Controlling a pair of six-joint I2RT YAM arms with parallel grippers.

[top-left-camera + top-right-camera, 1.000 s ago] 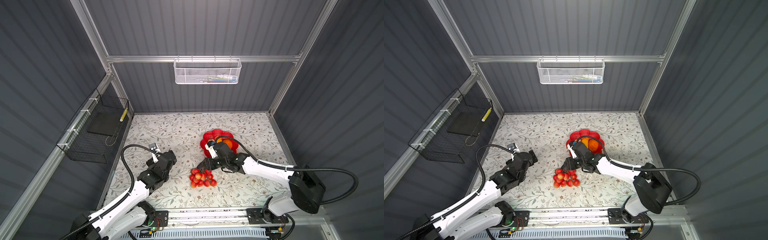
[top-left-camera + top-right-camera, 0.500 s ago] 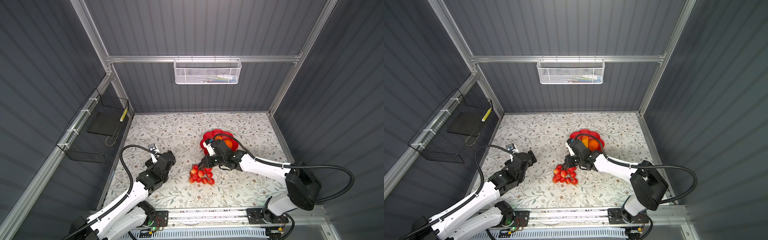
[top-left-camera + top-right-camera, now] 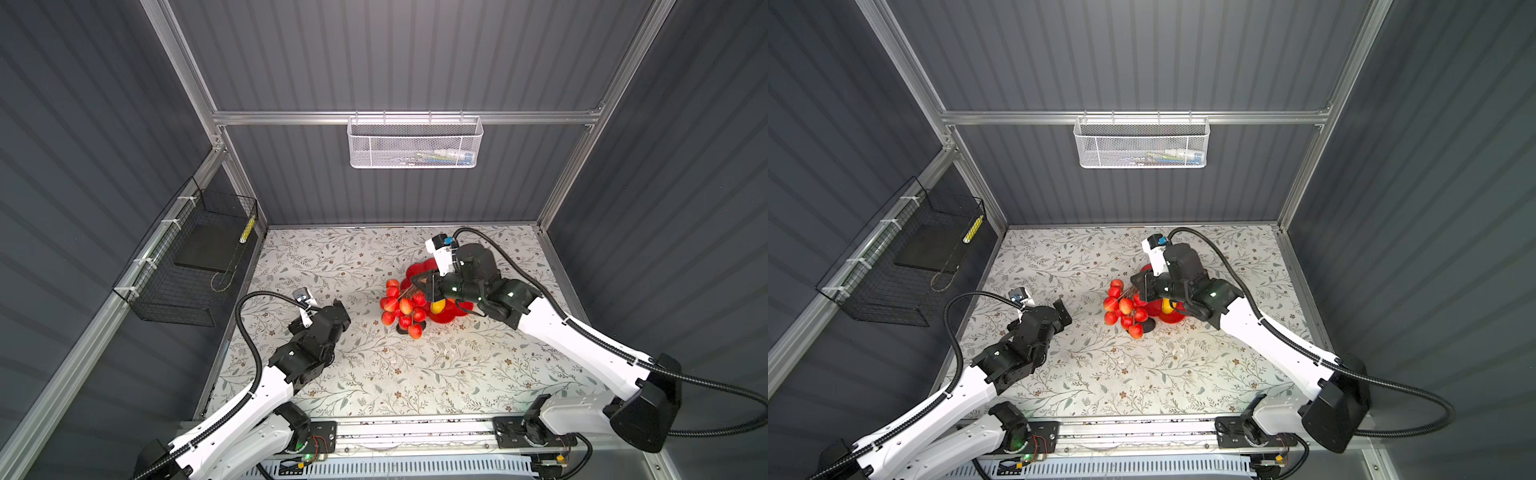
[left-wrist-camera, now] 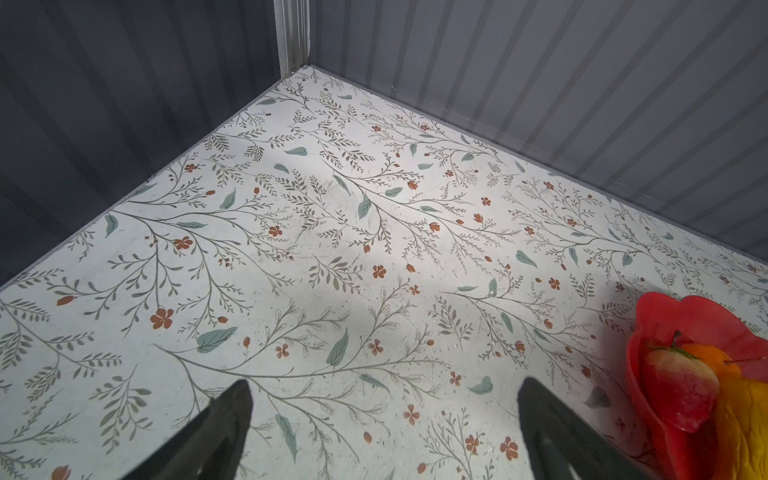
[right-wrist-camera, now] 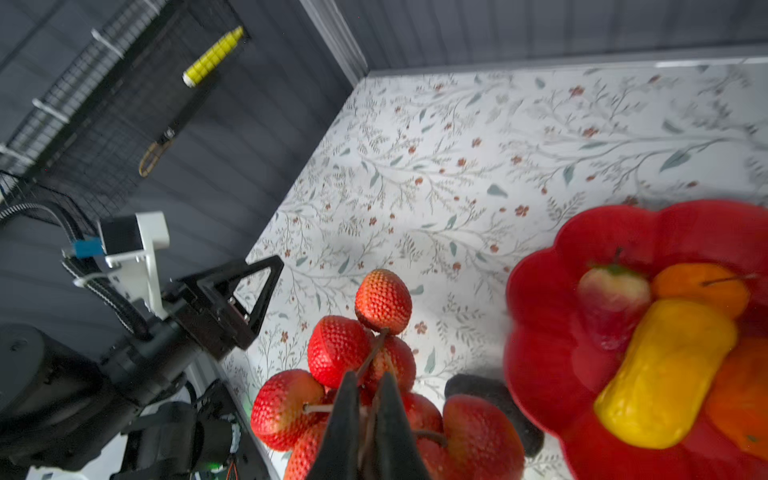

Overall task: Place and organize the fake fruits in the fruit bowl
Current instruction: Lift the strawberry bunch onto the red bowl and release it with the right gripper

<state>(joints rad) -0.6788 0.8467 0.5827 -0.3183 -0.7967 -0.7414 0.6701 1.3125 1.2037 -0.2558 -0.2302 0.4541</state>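
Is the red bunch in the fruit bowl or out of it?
Out. The red bunch hangs beside the fruit bowl, stems pinched in the shut right gripper.

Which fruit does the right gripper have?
The red bunch, pinched at its stems by the right gripper; strawberry, yellow fruit and orange sit in the bowl.

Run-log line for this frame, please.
right gripper: fingers shut on red bunch stems, beside fruit bowl | left gripper: open, empty, over table | in bowl: strawberry, yellow fruit, oranges | avocado: on table by bowl
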